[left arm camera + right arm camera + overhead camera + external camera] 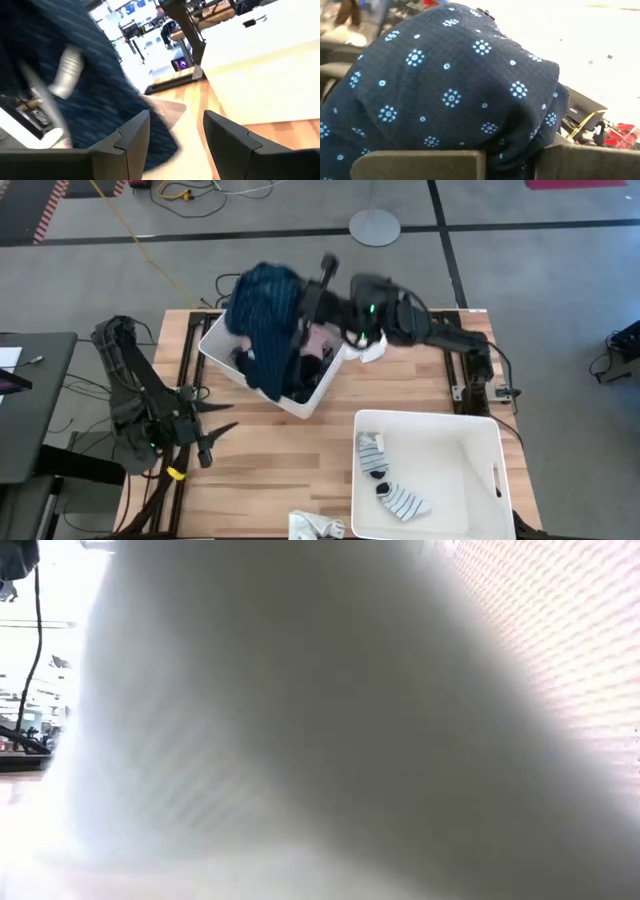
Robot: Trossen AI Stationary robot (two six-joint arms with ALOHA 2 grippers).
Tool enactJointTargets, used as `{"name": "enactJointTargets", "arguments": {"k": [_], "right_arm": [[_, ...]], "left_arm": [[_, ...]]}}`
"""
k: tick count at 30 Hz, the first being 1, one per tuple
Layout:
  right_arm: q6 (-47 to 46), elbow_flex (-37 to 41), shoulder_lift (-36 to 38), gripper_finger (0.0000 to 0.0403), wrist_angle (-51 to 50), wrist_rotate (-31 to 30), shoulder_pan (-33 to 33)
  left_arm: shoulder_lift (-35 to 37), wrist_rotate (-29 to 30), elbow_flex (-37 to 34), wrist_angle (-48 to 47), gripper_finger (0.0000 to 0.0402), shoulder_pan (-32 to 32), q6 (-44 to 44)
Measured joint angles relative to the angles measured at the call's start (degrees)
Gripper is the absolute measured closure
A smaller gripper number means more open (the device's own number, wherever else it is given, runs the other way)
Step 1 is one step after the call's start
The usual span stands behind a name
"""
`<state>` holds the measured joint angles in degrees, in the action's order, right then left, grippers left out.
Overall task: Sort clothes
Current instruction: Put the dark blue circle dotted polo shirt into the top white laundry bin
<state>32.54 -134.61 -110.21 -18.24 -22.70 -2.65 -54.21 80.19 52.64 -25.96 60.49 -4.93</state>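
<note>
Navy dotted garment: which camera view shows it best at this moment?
The right wrist view: the navy dotted garment fills the picture, pattern plain, bunched at the right gripper. The high view shows it as a blue heap over the tilted bin. The left wrist view gives a blurred dark cloth; the low view shows nothing of it.

Right gripper (318, 292) clamped, left gripper (222, 418) apart

I am counting two white bins (480, 430) on the table (270, 460), two socks (390, 480) lying in the bin nearest me, one navy dotted garment (265, 315) hanging over the other bin (215, 350), and one white cloth (315, 527) beside the sock bin.
</note>
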Motion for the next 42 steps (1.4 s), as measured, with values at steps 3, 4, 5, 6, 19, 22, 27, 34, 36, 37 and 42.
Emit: {"name": "enactJointTargets", "arguments": {"k": [3, 4, 5, 6, 19, 22, 27, 34, 36, 37, 42], "right_arm": [[-3.31, -0.2, 0.02, 0.0339, 0.56, 2.37, -4.09], [-4.5, -0.21, 0.02, 0.0339, -0.37, 2.85, -5.24], [-5.7, -0.21, 0.0, 0.0339, -1.91, 3.07, -6.27], [-6.77, -0.21, -0.5, 0.0339, -3.58, 3.13, -7.18], [-26.43, -0.08, -11.75, 0.0291, -29.61, 16.64, -12.32], [-29.66, -0.08, -14.77, 0.0262, -34.28, 21.04, -13.34], [-32.87, -0.08, -17.78, 0.0229, -38.72, 24.43, -14.39], [-36.12, -0.1, -18.51, 0.0211, -35.86, 24.5, -13.86], [-37.6, -0.1, -18.51, 0.0212, -33.85, 24.5, -13.45], [-38.29, -0.08, -18.51, 0.0213, -33.08, 24.5, -13.24], [-41.32, 5.44, -18.32, 0.0223, -25.67, 24.5, -12.44]], "left_arm": [[-1.37, -2.46, 0.0, -3.88, 0.022, -0.02, -6.2], [-1.95, -3.74, 0.0, -5.0, 0.022, -0.02, -8.17], [-2.6, -4.93, 0.0, -5.92, 0.022, -0.02, -9.97], [-3.34, -5.92, 0.0, -6.85, 0.022, -0.02, -11.53], [-14.19, -10.9, 0.0, -9.28, 0.022, -0.09, -18.59], [-16.03, -10.9, 0.0, -9.28, 0.022, -0.09, -20.43], [-18.11, -11.59, 0.0, -9.24, 0.022, -0.09, -23.03], [-19.84, -12.46, -0.02, -9.24, 0.022, -0.09, -25.09], [-20.27, -12.47, -0.03, -9.26, 0.022, -0.09, -25.07], [-20.47, -12.47, -0.02, -9.25, 0.022, -0.12, -25.11], [-20.9, -12.45, -0.75, -8.98, 0.022, -0.73, -26.11]]}}
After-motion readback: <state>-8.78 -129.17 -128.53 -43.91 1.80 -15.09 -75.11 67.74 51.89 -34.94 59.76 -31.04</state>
